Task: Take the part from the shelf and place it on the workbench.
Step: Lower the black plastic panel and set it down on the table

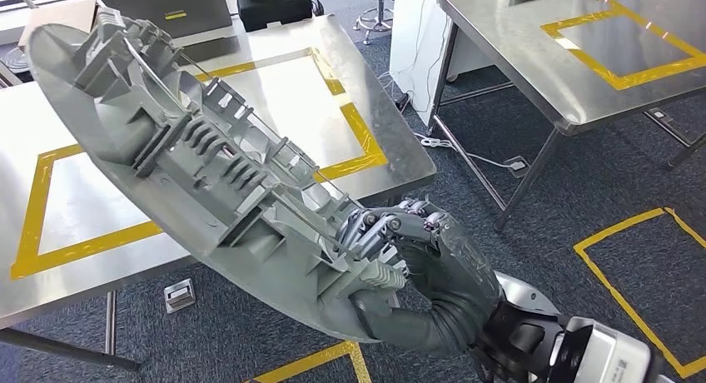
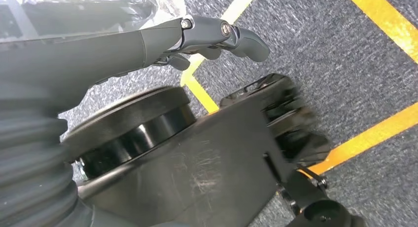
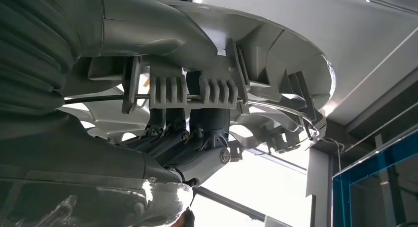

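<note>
From where I stand nothing can be read: the small yellow-green mark on the grey case (image 1: 166, 12) at the back of the desk (image 1: 75, 200) and the square code sticker on the right wrist (image 1: 623, 368) are both too small to make out.

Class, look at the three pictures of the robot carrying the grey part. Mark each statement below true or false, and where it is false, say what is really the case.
1. The right hand grips the grey part. True.
2. The part lies flat on the workbench. False: it is held tilted in the air in front of the workbench.
3. Yellow tape marks a rectangle on the workbench. True.
4. The left hand holds a second part. False: it holds nothing, above the carpet.
5. The floor is bare wood. False: it is dark carpet with yellow tape lines.
</note>
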### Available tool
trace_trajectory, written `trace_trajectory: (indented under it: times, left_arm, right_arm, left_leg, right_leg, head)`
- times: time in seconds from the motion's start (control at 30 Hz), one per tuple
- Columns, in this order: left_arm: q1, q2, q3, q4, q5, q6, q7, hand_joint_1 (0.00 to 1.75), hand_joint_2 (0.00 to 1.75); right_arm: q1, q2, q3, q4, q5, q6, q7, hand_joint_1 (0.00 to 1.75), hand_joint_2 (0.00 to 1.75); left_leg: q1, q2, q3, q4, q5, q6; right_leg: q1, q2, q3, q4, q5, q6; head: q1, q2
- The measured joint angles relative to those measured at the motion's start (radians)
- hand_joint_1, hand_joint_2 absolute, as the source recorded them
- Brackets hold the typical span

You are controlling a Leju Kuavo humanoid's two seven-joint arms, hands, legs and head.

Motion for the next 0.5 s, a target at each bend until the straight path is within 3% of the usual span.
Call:
trace_trajectory:
  times: [0.07, 0.1, 0.13, 0.2, 0.23, 0.27, 0.33, 0.4, 0.43, 0.5]
  left_arm:
    - [0.002, 0.0, 0.0, 0.0, 0.0, 0.0, 0.001, 0.0, 1.75]
    - [0.003, 0.0, -0.001, 0.0, 0.0, 0.0, 0.001, 0.0, 1.75]
    - [0.004, 0.0, -0.001, 0.0, 0.0, 0.0, 0.001, 0.0, 1.75]
    - [0.004, 0.001, -0.002, 0.0, 0.0, 0.0, 0.001, 0.0, 1.75]
    - [0.004, 0.002, -0.002, 0.0, 0.0, 0.0, 0.001, 0.0, 1.75]
    - [0.004, 0.003, -0.002, 0.0, 0.0, 0.0, 0.002, 0.0, 1.75]
    - [0.003, 0.005, -0.003, 0.0, 0.0, 0.0, 0.002, 0.0, 1.75]
    - [0.003, 0.007, -0.003, -0.001, 0.0, 0.001, 0.002, 0.0, 1.75]
    - [0.002, 0.007, -0.003, -0.001, 0.0, 0.002, 0.002, 0.0, 1.75]
    - [0.001, 0.006, -0.003, -0.001, 0.0, 0.003, 0.001, 0.0, 1.75]
  right_arm:
    - [0.001, 0.0, 0.0, 0.0, 0.0, 0.0, 0.0, 1.75, 1.75]
    - [0.001, 0.0, 0.0, 0.0, 0.0, 0.0, 0.0, 1.75, 1.75]
    - [0.001, 0.0, 0.0, 0.0, 0.0, 0.0, 0.0, 1.75, 1.75]
    - [0.001, 0.0, 0.0, 0.0, 0.0, 0.0, 0.0, 1.75, 1.75]
    - [0.001, 0.0, 0.0, 0.0, 0.0, 0.0, 0.0, 1.75, 1.75]
    - [0.001, 0.0, 0.0, 0.001, 0.0, 0.0, 0.0, 1.75, 1.75]
    - [0.002, 0.0, 0.0, 0.001, 0.0, 0.0, -0.001, 1.75, 1.75]
    - [0.002, 0.0, -0.002, 0.0, 0.0, 0.0, -0.001, 1.75, 1.75]
    - [0.001, 0.0, -0.003, 0.0, 0.0, 0.0, -0.001, 1.75, 1.75]
    - [0.001, 0.0, -0.002, 0.0, 0.0, 0.0, -0.001, 1.75, 1.75]
  left_leg:
    - [-0.002, 0.0, -0.065, 0.115, -0.026, 0.004]
    - [-0.003, 0.0, -0.078, 0.126, -0.013, 0.008]
    - [-0.006, 0.0, -0.073, 0.097, 0.02, 0.014]
    - [-0.014, 0.002, -0.033, -0.02, 0.102, 0.034]
    - [-0.021, 0.003, -0.012, -0.07, 0.126, 0.043]
    - [-0.027, 0.004, 0.001, -0.101, 0.134, 0.051]
    - [-0.035, 0.005, 0.011, -0.123, 0.121, 0.06]
    - [-0.03, 0.005, 0.021, -0.145, 0.114, 0.065]
    - [-0.027, 0.004, 0.027, -0.154, 0.112, 0.068]
    - [-0.024, 0.003, 0.036, -0.161, 0.108, 0.072]
  right_leg:
    - [0.007, -0.001, 0.01, 0.0, -0.009, -0.007]
    - [0.011, 0.0, 0.016, 0.0, -0.013, -0.008]
    - [0.014, 0.001, 0.024, 0.0, -0.019, -0.008]
    - [0.017, 0.001, 0.04, -0.001, -0.031, -0.006]
    - [0.018, 0.002, 0.044, -0.001, -0.036, -0.002]
    - [0.017, 0.002, 0.044, -0.001, -0.039, 0.003]
    - [0.015, -0.001, 0.039, -0.002, -0.04, 0.015]
    - [0.014, -0.005, 0.034, 0.004, -0.047, 0.027]
    - [0.014, -0.005, 0.022, 0.027, -0.059, 0.033]
    - [0.013, -0.004, -0.039, 0.131, -0.098, 0.041]
  head:
    - [-0.005, 0.0]
    - [-0.007, 0.0]
    - [-0.008, 0.0]
    - [-0.01, 0.0]
    - [-0.01, 0.0]
    - [-0.012, 0.0]
    - [-0.017, 0.0]
    - [-0.018, 0.0]
    - [-0.016, 0.0]
    - [-0.009, 0.0]
